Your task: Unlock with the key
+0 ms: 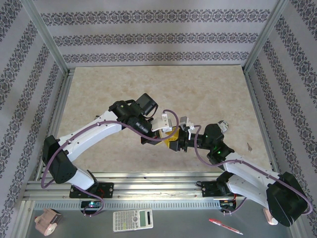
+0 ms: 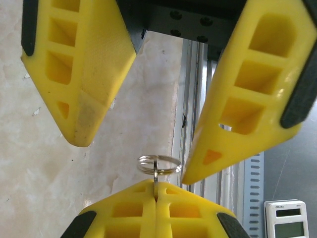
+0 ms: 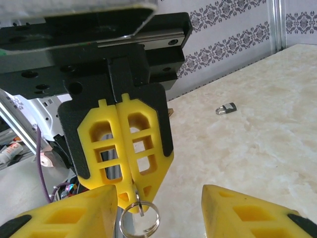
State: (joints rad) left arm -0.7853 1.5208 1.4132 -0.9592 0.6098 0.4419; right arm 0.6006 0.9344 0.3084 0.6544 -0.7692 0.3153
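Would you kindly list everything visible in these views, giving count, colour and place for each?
key: one, silver, mostly hidden between the left pincer's fingers
ring: one, silver, on the key, outside the fingertips
small metal piece: one, grey, lying on the table away from the arms
table: one, beige marble pattern, under both arms
calculator: one, white, on the ledge below the table edge
pen: one, red, right of the calculator
left pincer: one, yellow, shut on the key
right pincer: one, yellow, open, facing the left pincer

the left claw (image 3: 130,188), shut, is in front of the right claw's (image 2: 134,159) spread fingers; open tabletop (image 1: 148,89) beyond.
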